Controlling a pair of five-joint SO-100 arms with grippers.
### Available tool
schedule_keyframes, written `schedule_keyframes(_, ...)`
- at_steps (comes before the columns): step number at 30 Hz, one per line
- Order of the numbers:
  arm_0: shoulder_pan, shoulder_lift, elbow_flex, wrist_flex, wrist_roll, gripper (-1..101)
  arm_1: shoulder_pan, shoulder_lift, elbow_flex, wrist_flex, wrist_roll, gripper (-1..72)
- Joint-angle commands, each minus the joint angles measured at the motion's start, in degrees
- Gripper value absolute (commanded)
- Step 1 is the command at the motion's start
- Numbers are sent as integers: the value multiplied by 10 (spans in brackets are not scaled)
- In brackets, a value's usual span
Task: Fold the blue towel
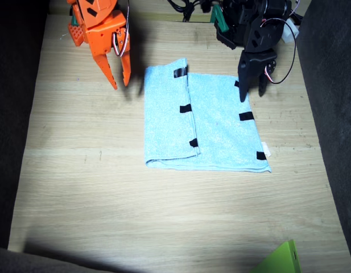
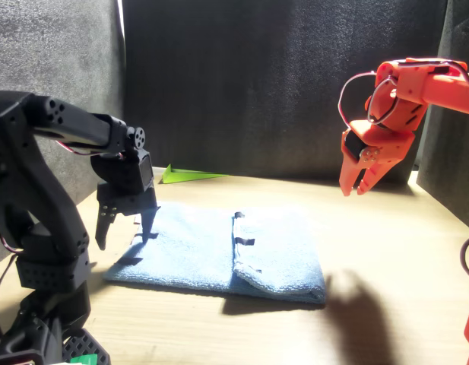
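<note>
- Nearest the fixed camera, a bright green wedge [image 1: 282, 259] pokes over the worktop's [image 1: 78, 187] near edge; I can't tell what it is.
- Left claw [image 1: 252, 85], black plastic, hangs with fingers apart and empty over the blue towel's [image 1: 221, 131] far corner; I judge it placed for a pinch there.
- Right claw [image 1: 120, 74], orange, hovers just off the towel's folded side, slightly parted, holding nothing.
- Towel lies mid-worktop, one flap folded over; nubby terry, black tape strips [image 1: 186, 108], small white tag [image 1: 266, 150].
- Worktop is pale wood grain.
</note>
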Motion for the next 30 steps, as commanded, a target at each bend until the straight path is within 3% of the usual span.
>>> schedule_keyframes(1, -7, 22, 5, 0, 7, 283, -2, 36, 13, -9, 9, 145)
schedule_keyframes(6, -31, 93, 62, -1, 10, 238, -2, 33, 40, -31, 13, 151)
schedule_keyframes(11, -25, 116, 69, -1, 4, 328, -2, 28, 43, -37, 16, 151)
schedule_keyframes(30, 34, -7, -68, 31, 72, 348, 6, 11, 44, -42, 12, 151)
